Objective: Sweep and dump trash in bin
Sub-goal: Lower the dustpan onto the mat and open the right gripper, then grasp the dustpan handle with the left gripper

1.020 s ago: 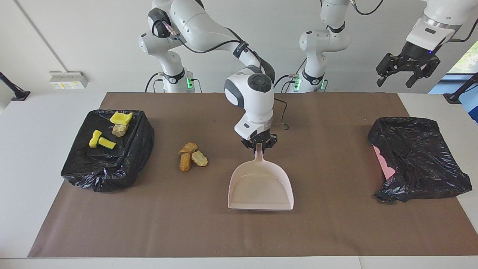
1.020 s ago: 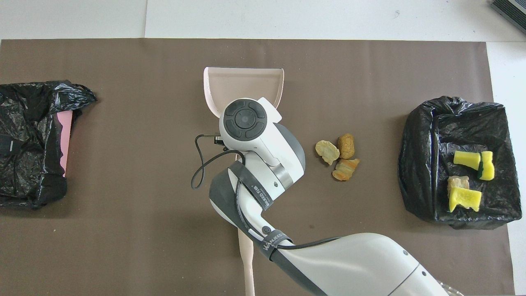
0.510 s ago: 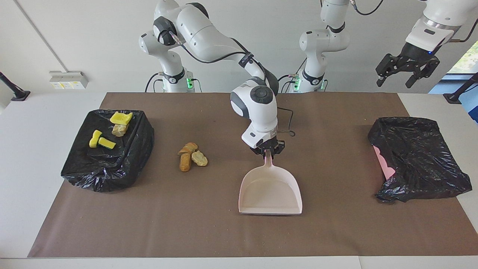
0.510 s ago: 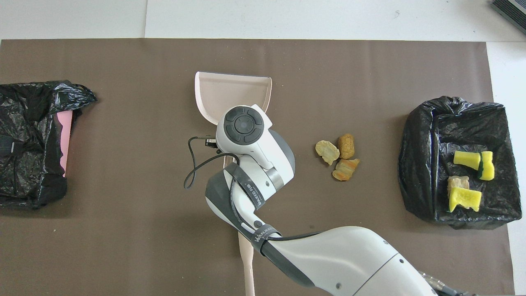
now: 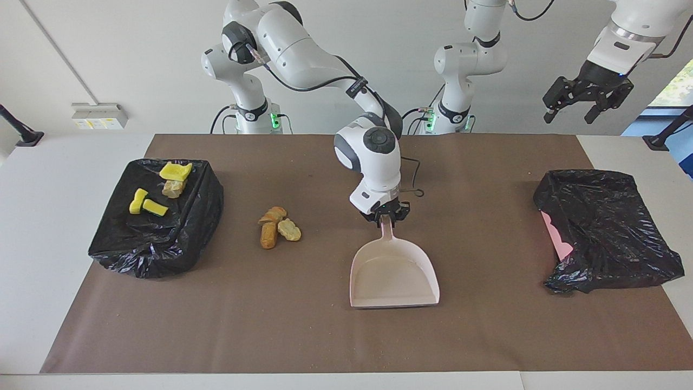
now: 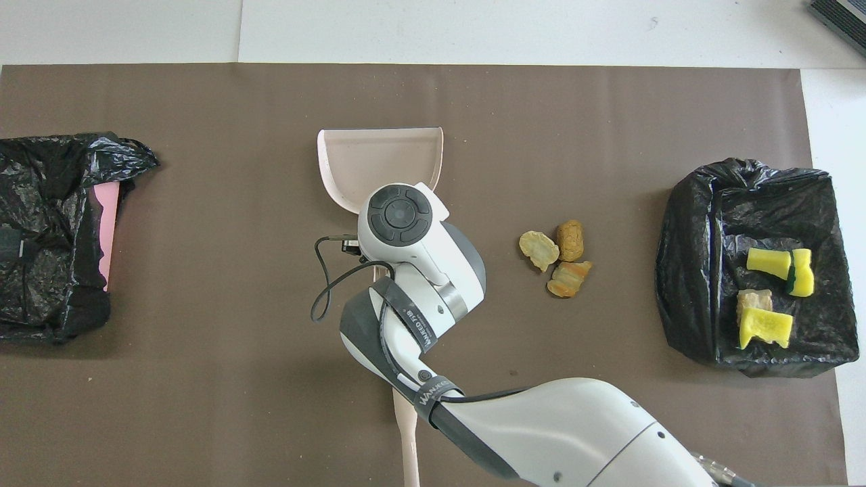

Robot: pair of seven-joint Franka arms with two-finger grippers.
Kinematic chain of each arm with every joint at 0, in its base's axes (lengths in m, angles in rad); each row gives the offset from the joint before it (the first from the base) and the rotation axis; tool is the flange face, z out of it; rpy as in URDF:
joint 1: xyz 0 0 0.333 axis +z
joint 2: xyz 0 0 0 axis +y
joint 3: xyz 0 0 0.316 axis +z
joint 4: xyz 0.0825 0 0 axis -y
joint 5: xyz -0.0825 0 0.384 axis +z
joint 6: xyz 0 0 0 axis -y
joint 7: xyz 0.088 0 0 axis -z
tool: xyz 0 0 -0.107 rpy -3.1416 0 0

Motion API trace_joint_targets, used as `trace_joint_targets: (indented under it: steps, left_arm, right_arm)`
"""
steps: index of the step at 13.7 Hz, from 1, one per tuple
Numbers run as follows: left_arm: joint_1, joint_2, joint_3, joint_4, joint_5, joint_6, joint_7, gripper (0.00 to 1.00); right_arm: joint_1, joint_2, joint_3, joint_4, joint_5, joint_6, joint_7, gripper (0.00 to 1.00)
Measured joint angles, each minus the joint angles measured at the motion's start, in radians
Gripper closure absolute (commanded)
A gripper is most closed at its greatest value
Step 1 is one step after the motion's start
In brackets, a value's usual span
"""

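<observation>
My right gripper is opening at the handle of the empty pale pink dustpan, which lies low over the middle of the mat with its mouth pointing away from the robots. In the overhead view the right wrist covers the handle, and the dustpan shows past it. Three tan and brown trash chunks lie on the mat beside the pan, toward the right arm's end; they also show in the overhead view. The black-lined bin at that end holds yellow sponge bits and a tan chunk. My left gripper waits, open, raised high.
A second crumpled black bag with a pink piece showing lies at the left arm's end; it also shows in the overhead view. A pale stick shows by the robots' edge in the overhead view. The bin shows there too.
My right gripper has carried the dustpan a little toward the left arm's end and away from the chunks. The left gripper has barely moved. The trash has not moved.
</observation>
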State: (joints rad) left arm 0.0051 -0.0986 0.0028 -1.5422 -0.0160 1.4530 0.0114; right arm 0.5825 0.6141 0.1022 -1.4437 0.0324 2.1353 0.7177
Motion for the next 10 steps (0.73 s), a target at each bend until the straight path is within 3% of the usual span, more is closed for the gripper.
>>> trace_joint_targets:
  steps: [4, 10]
  left_arm:
    - [0.000, -0.001, -0.002, 0.000, 0.000, -0.003, -0.037, 0.00]
    - [-0.040, 0.002, -0.016, -0.007, -0.001, 0.029, -0.035, 0.00]
  right_arm:
    - [0.000, -0.168, 0.000, -0.057, 0.001, -0.176, -0.001, 0.00]
    - [0.033, -0.473, 0.066, -0.459, 0.097, -0.182, -0.001, 0.00]
